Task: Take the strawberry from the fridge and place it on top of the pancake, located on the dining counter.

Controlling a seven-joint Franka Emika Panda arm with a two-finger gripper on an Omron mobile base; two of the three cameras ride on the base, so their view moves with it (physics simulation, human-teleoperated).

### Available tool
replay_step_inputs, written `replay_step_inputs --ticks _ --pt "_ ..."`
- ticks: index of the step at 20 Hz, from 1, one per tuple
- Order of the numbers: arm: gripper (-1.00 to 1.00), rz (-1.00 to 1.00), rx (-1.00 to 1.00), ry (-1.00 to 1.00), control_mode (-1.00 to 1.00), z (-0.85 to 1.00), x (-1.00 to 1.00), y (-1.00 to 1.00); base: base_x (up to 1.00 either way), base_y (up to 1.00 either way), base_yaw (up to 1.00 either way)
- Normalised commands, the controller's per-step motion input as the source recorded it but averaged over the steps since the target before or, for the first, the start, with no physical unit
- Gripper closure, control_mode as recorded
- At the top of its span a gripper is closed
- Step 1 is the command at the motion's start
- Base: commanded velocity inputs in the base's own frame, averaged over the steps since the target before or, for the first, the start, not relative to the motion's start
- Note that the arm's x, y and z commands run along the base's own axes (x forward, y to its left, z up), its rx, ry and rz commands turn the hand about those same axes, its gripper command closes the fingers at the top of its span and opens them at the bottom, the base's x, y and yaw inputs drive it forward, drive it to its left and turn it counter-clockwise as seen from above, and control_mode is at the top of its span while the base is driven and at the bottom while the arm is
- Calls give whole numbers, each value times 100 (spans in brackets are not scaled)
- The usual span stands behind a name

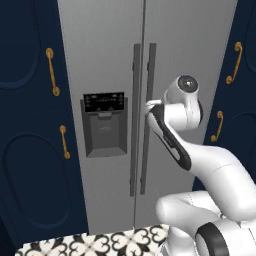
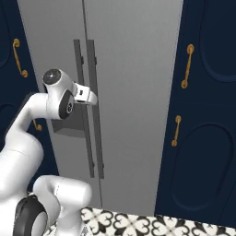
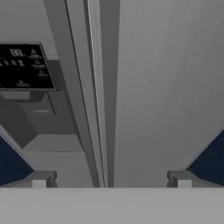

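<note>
The fridge (image 1: pixel 110 65) stands straight ahead with both light-grey doors shut, so the strawberry is hidden. Its two long vertical handles (image 1: pixel 142 150) run side by side down the middle, and the dark dispenser panel (image 1: pixel 104 125) sits on the left door. My gripper (image 3: pixel 109 181) is open and holds nothing. Its fingertips (image 3: pixel 39 179) stand wide apart and straddle the handles (image 3: pixel 110 87) in the hand view. In the base views my hand (image 2: pixel 90 96) reaches up against the right door's handle (image 2: pixel 97 138) at about dispenser height. The pancake and the dining counter are out of view.
Navy cabinets with gold handles (image 1: pixel 52 72) flank the fridge on the left and on the right (image 2: pixel 186 67). A black-and-white patterned floor (image 1: pixel 100 244) lies below the fridge doors. My own white arm takes up the lower right of the left base view.
</note>
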Motion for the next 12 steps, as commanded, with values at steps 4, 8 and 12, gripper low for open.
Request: replay_step_inputs --ticks 4,8,12 --pt "-100 0 0 -1 -100 4 49 -1 0 0 0" --pt "-100 0 0 1 -100 0 62 0 0 0 0" --pt "-100 0 0 -2 -100 -6 71 0 0 0 0"
